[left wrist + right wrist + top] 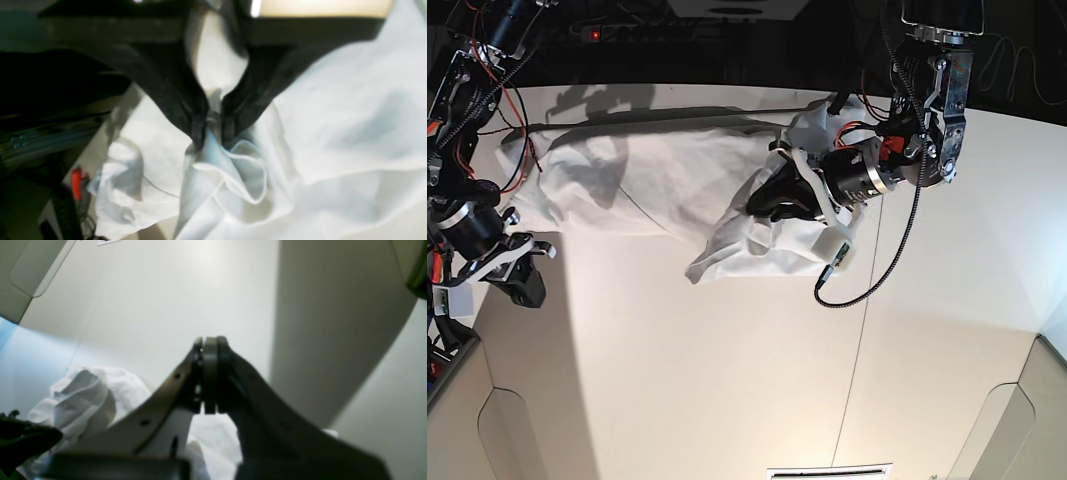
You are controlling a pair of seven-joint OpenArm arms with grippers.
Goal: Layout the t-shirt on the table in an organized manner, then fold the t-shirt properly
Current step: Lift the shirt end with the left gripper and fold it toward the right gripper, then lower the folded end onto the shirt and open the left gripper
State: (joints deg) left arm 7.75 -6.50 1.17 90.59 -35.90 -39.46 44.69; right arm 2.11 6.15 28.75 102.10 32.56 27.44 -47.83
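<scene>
The white t-shirt [647,175] lies bunched in a long band across the far part of the white table [677,380]. My left gripper [760,203] sits at the band's right end, shut on a pinched fold of the t-shirt [233,166]; in the left wrist view its black fingers [198,130] clamp the cloth between them. My right gripper [524,283] is shut and empty at the table's left edge, apart from the shirt. In the right wrist view its jaws [210,350] are pressed together, with the crumpled shirt [83,396] behind them.
A black cable [867,280] loops down from the left arm over the table's thin seam. Wires and dark equipment [627,30] line the far edge. A red-handled item [76,183] lies beyond the table edge in the left wrist view. Rounded panels [517,440] sit at the near corners.
</scene>
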